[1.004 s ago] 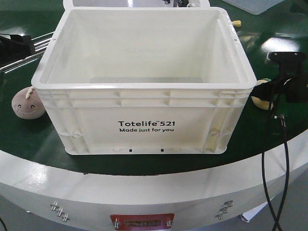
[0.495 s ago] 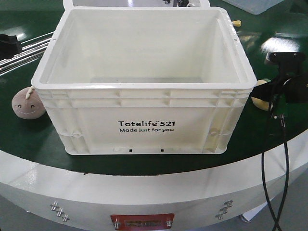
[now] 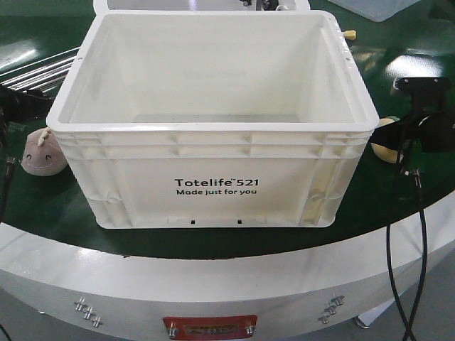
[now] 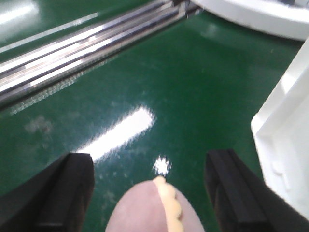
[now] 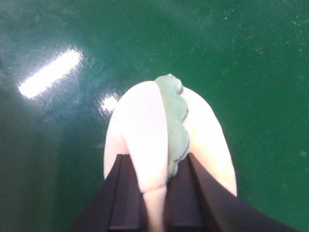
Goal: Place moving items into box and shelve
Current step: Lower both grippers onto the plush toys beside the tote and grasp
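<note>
Between the wide-spread fingers (image 4: 67, 193) of the left gripper (image 4: 149, 155) lay the pink plush (image 4: 145, 212); the right gripper (image 5: 155, 162) pinched the yellow plush (image 5: 145, 125).

Box (image 3: 142, 163) — "Totelife 521", slogan beneath.

Round table (image 3: 57, 213), glossy green top, white rim with a red plate (image 3: 211, 328) at front. Metal rails (image 4: 72, 53) on its left side; light glare (image 4: 120, 133) on the green.
</note>
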Controlling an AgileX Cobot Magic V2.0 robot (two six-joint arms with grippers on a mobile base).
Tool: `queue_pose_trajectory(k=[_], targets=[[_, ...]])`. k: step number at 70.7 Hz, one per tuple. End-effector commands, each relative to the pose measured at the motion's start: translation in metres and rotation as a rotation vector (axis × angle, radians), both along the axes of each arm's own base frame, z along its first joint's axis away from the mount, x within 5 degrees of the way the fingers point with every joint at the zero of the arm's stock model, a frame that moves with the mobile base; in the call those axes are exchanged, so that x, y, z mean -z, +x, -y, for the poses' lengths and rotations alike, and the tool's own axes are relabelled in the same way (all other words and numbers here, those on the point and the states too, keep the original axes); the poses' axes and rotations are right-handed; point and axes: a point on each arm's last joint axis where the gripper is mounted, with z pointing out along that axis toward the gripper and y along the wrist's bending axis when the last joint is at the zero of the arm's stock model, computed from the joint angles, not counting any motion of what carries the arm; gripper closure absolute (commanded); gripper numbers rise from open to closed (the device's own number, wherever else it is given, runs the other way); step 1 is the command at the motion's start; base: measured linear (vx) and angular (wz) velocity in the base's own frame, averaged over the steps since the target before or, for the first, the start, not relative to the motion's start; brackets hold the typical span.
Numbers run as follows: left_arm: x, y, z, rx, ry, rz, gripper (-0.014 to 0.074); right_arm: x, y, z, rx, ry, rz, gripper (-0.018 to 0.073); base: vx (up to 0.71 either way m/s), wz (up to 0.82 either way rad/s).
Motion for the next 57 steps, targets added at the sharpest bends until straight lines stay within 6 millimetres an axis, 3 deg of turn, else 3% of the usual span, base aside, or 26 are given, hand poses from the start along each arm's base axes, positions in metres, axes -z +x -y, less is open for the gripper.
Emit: queue_pose_trajectory(k=[1,38,45,49,57], targets=[[-0.017,0.007,-0.001,-0.010,-0.007,0.091,0.0020,-0.017,0.002,0.002,0.000,-0.006,0.040,0.0574,0.00,0.00],[0.051,0.020,-0.001,-0.019,-0.036,-0.144,0.0048,-0.017,0.002,0.002,0.000,-0.006,0.040,0.0574,0.00,0.00],[0.058,0.020,0.000,-0.039,-0.062,-0.173,0.0157,-0.017,0.002,0.002,0.000,-0.006,0.040,0.0574,0.00,0.00],[0.059,0.019,0.000,-0.047,-0.072,-0.185,0.0262,-0.017,0.002,0.002,0.000,-0.006,0.040,0.0574,0.00,0.00],[0.060,0.018,0.000,-0.053,-0.081,-0.199,0.0553,-0.017,0.002,0.002,0.000,-0.006,0.040,0.0574,0.00,0.00]])
